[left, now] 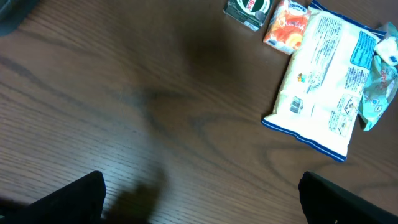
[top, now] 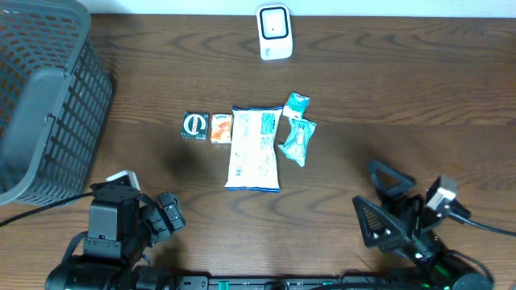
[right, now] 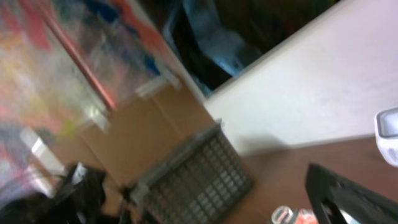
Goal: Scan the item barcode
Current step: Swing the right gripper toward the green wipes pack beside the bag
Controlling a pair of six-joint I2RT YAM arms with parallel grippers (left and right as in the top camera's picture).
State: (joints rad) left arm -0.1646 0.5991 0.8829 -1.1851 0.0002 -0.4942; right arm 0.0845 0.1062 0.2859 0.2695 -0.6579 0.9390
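Task not yet begun: left gripper (top: pixel 171 211) and right gripper (top: pixel 364 185) wide open, empty; snack bag (top: pixel 254 149) lies untouched mid-worktop (top: pixel 387 97), well apart from barcode scanner (top: pixel 274 32); pickup and scanning remain.

- You had a checkout-style setup: a white scanner (top: pixel 274 32) stood on the wooden table (top: pixel 387 105).
- A grey shopping basket (top: pixel 81 105) and packaged snacks (top: pixel 254 149) sat there too.
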